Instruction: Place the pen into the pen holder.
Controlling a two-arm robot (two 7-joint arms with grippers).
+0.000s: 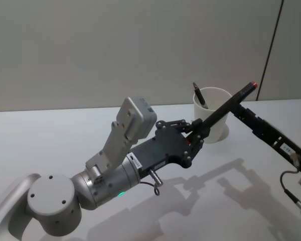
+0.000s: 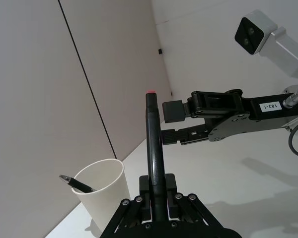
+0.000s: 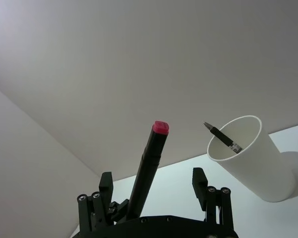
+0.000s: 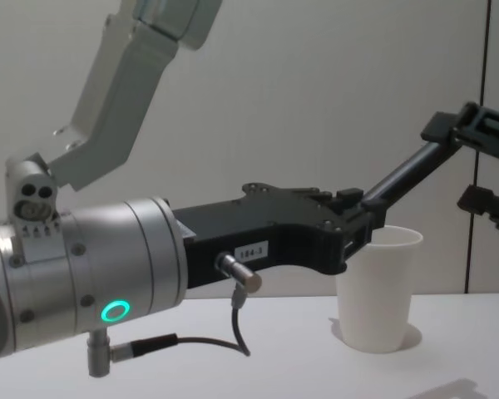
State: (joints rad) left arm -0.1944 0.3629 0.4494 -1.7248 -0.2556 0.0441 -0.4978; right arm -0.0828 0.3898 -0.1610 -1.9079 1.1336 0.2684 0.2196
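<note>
My left gripper (image 1: 197,132) is shut on the lower end of a black pen (image 1: 228,105) with a red tip. The pen slants up and to the right, just in front of the pen holder (image 1: 215,125), a white paper cup on the table. My right gripper (image 1: 238,108) reaches in from the right and stands open at the pen's upper end. In the right wrist view the pen (image 3: 149,163) passes between the spread fingers (image 3: 198,178). In the left wrist view the pen (image 2: 154,144) rises from my left gripper (image 2: 156,193), with the right gripper (image 2: 170,124) level with its upper part.
A second dark pen (image 1: 199,95) leans inside the cup, its tip above the rim. The white table (image 1: 50,135) stretches out to the left of the cup and in front of it. A plain wall rises behind the table.
</note>
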